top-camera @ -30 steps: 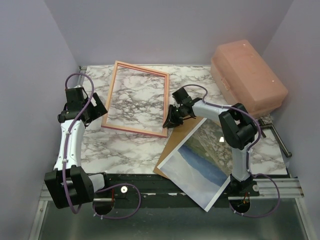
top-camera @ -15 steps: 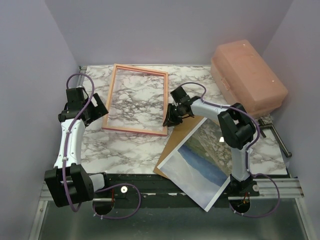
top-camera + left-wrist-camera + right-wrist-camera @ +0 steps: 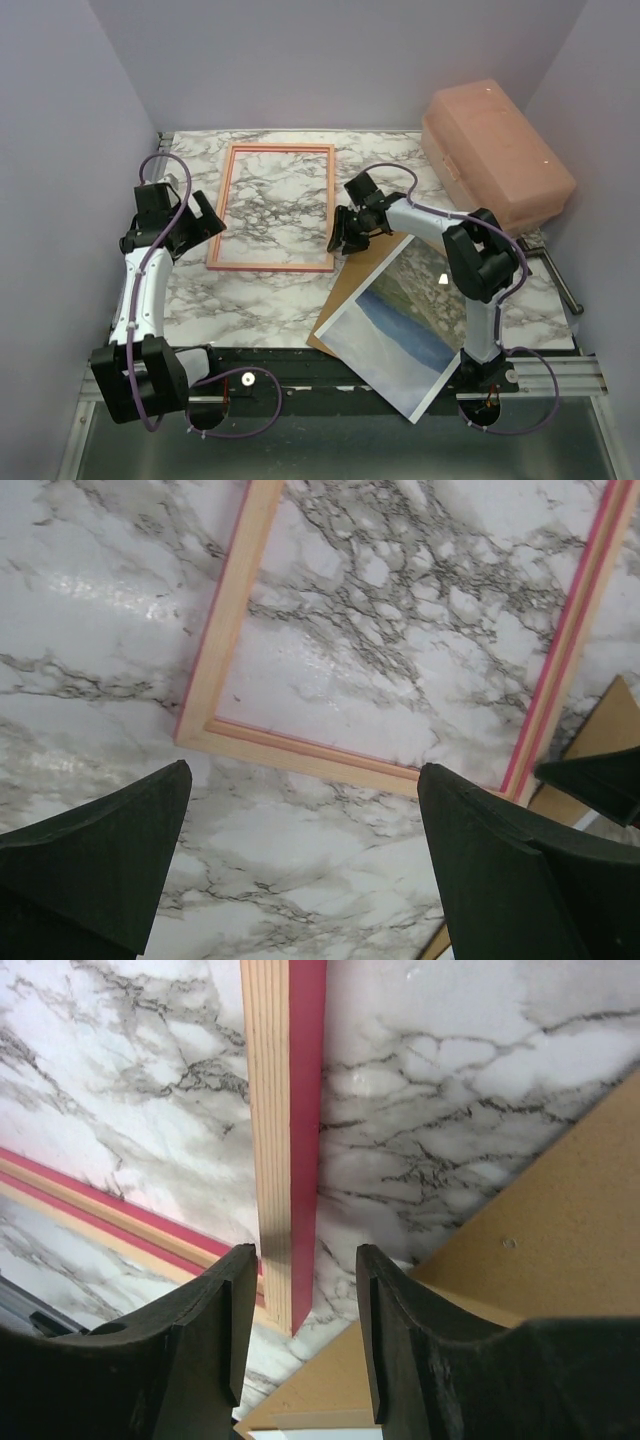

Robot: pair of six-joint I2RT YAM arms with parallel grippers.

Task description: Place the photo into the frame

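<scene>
On the bench [image 3: 250, 300], seen from above, the frame [image 3: 270, 266] lies flat, back up. The photo [image 3: 395, 325] rests on the backing board [image 3: 360, 270] at the near right, its long axis slanting, just in front of the right tool [image 3: 340, 243] and nearer that arm. In the left wrist view, the left tool [image 3: 305, 772] is spread wide over the frame's near corner. In the right wrist view, the jaws are parted and straddle the frame's rail without pinching it.

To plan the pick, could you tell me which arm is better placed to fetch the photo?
Right. The photo lies beside the right arm's base, and the right gripper, open at a corner of the frame, is nearer than the left gripper.
</scene>
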